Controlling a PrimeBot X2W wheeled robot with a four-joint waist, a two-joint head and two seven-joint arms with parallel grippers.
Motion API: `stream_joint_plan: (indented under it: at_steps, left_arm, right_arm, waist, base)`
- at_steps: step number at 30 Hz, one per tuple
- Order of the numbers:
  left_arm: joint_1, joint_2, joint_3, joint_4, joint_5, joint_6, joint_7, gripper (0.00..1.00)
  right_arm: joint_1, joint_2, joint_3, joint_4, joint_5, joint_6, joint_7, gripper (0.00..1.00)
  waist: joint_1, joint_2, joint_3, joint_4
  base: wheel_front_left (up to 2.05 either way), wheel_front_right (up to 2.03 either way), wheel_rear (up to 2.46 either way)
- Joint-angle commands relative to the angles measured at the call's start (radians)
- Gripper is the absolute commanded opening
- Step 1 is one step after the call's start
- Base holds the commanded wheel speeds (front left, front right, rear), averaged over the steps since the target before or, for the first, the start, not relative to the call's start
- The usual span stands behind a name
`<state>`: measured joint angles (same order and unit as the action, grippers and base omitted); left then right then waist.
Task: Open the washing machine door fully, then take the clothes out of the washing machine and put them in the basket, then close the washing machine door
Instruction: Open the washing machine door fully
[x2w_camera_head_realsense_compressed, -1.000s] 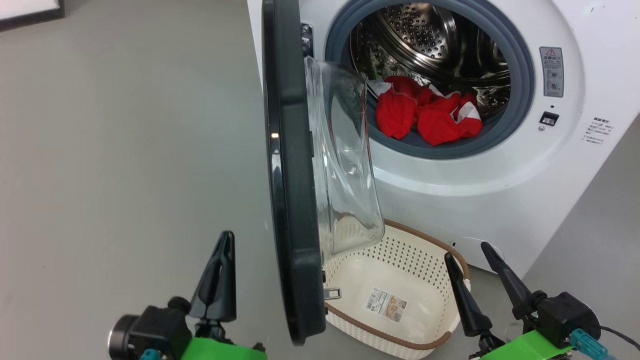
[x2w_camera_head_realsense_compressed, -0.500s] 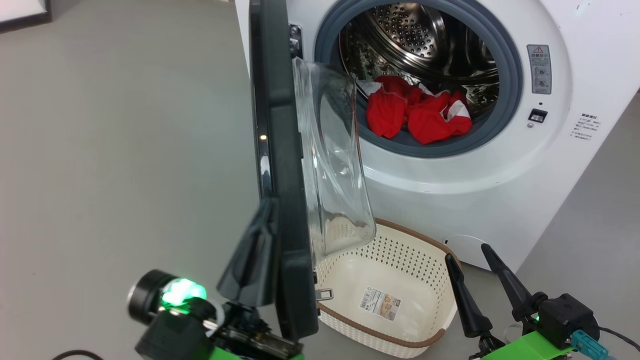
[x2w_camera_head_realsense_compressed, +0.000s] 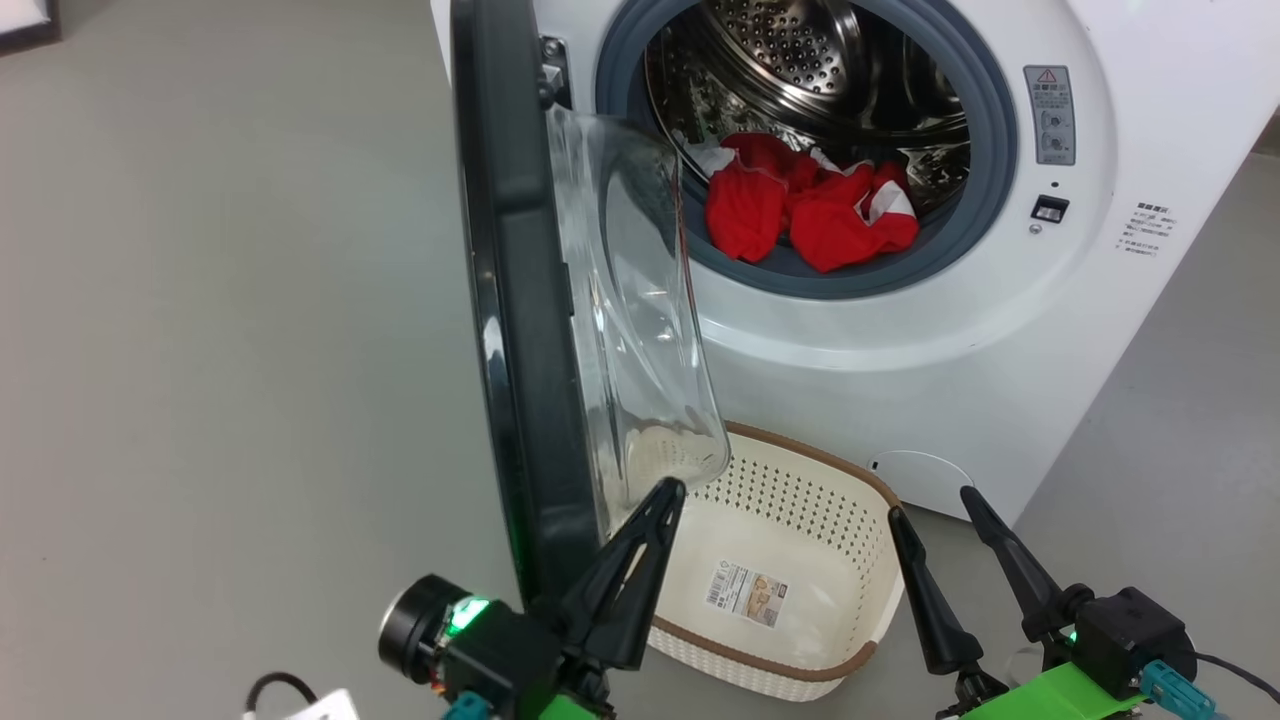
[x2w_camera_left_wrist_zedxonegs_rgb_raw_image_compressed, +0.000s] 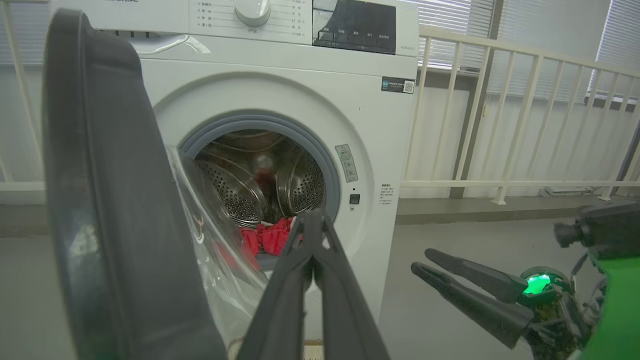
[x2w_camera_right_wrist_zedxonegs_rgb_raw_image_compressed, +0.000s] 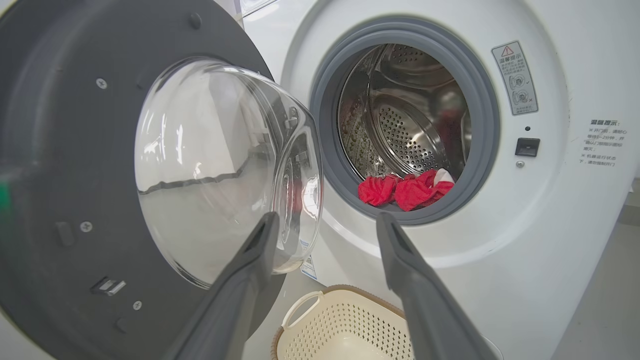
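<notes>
The washing machine (x2w_camera_head_realsense_compressed: 900, 330) stands with its door (x2w_camera_head_realsense_compressed: 510, 300) swung out, edge-on in the head view, its glass bowl facing the drum. The red clothes (x2w_camera_head_realsense_compressed: 800, 210) lie at the drum's front lip. On the floor below the opening sits the basket (x2w_camera_head_realsense_compressed: 820, 462), with nothing in it but its paper label. My left gripper (x2w_camera_head_realsense_compressed: 668, 492) is shut and holds nothing; it sits just right of the door's lower rim, by the glass bowl. My right gripper (x2w_camera_head_realsense_compressed: 932, 503) hangs open by the basket's right end. In the right wrist view the right gripper (x2w_camera_right_wrist_zedxonegs_rgb_raw_image_compressed: 327, 216) points between the door (x2w_camera_right_wrist_zedxonegs_rgb_raw_image_compressed: 60, 150) and the clothes (x2w_camera_right_wrist_zedxonegs_rgb_raw_image_compressed: 405, 187).
Bare grey floor (x2w_camera_head_realsense_compressed: 220, 350) stretches left of the door. A round white cover (x2w_camera_head_realsense_compressed: 920, 470) sits low on the machine front. A white railing (x2w_camera_left_wrist_zedxonegs_rgb_raw_image_compressed: 500, 115) runs behind and to the right of the machine (x2w_camera_left_wrist_zedxonegs_rgb_raw_image_compressed: 300, 75). A dark cable (x2w_camera_head_realsense_compressed: 270, 690) lies at the lower left.
My left gripper has swung right, from the door's outer side across its lower edge to the inner side by the glass bowl. The head view has shifted. The right gripper has held still.
</notes>
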<state>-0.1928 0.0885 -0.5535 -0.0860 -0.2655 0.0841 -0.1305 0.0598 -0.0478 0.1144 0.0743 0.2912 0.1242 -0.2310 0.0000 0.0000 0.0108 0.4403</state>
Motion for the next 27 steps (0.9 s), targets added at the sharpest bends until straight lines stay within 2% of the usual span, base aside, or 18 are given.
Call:
stream_joint_plan:
  at_steps: [1,12,27]
  left_arm:
    - [-0.03,0.007,0.027,-0.008,0.008,0.014,0.009,0.0]
    - [-0.03,0.012,0.033,0.073,0.013,0.05,0.035,0.0]
    - [0.008,0.047,0.092,0.068,0.008,0.123,0.049,0.0]
  right_arm:
    - [-0.036,-0.002,0.028,-0.027,0.0,0.007,-0.013,1.0]
    - [-0.037,-0.002,0.024,-0.03,-0.003,0.007,-0.016,1.0]
    - [-0.036,-0.002,0.026,-0.029,0.001,0.007,-0.017,1.0]
  waist:
    - [0.0,0.0,0.002,-0.004]
    - [0.0,0.0,0.01,-0.007]
    - [0.0,0.0,0.012,0.032]
  base:
    - [0.0,0.0,0.0]
    - [0.0,0.0,0.0]
    - [0.0,0.0,0.0]
